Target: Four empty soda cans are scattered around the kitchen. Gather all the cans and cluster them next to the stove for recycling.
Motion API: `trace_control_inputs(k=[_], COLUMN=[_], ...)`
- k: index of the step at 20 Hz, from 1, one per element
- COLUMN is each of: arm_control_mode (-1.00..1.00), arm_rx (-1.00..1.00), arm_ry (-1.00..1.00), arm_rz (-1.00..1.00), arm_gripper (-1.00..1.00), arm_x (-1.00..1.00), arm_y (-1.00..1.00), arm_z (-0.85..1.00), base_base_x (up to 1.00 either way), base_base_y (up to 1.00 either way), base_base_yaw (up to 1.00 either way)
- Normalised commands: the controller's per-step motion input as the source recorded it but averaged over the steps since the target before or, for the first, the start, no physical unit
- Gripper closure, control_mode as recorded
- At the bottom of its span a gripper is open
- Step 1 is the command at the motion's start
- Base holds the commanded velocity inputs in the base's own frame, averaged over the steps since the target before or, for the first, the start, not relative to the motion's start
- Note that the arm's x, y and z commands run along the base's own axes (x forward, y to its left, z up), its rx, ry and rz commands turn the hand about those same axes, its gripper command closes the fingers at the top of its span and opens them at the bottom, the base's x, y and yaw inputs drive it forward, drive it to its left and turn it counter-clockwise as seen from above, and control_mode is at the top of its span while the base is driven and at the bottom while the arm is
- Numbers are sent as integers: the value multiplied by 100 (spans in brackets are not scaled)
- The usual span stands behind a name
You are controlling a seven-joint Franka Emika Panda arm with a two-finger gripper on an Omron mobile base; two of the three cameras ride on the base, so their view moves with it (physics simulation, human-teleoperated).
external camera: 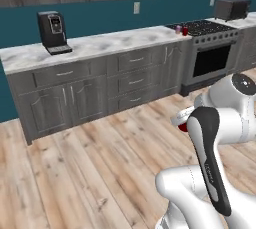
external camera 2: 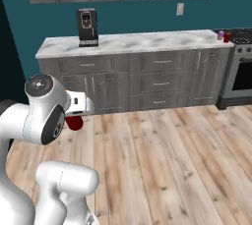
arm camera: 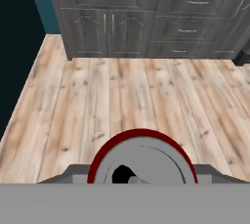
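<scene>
A red soda can (arm camera: 141,157) sits between the fingers of my gripper (arm camera: 141,173), which is shut on it; its silver top with the opening faces the hand camera. From the base, the same can (external camera 2: 74,123) hangs under the hand (external camera 2: 78,106), high over the wooden floor, and only a red sliver of it (external camera: 183,127) peeks out behind the arm. Far off on the marble counter (external camera: 100,45), right beside the stove (external camera: 212,53), stand a purple-magenta can (external camera: 178,29) and another red can (external camera: 185,31). They also show at the counter's end (external camera 2: 220,35) (external camera 2: 227,37).
A black coffee machine (external camera: 52,32) stands on the counter's left part. Grey cabinets and drawers (external camera 2: 157,84) run below it. A dark toaster-like appliance (external camera: 231,8) sits beyond the stove. Wooden floor (arm camera: 122,96) lies between me and the cabinets.
</scene>
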Motion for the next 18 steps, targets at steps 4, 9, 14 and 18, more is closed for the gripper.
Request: trace_control_inputs(k=[4,9,14,18], arm_control_mode=[100,100,100,100], arm_rx=[0,0,0,0], arm_ry=[0,0,0,0], arm_rz=[0,0,0,0], arm_gripper=[100,100,100,100], arm_x=[0,0,0,0], arm_y=[0,0,0,0], arm_z=[0,0,0,0], base_base_x=[100,100,100,100], base_base_y=[47,27,1,-13], base_base_yaw=[0,0,4,2])
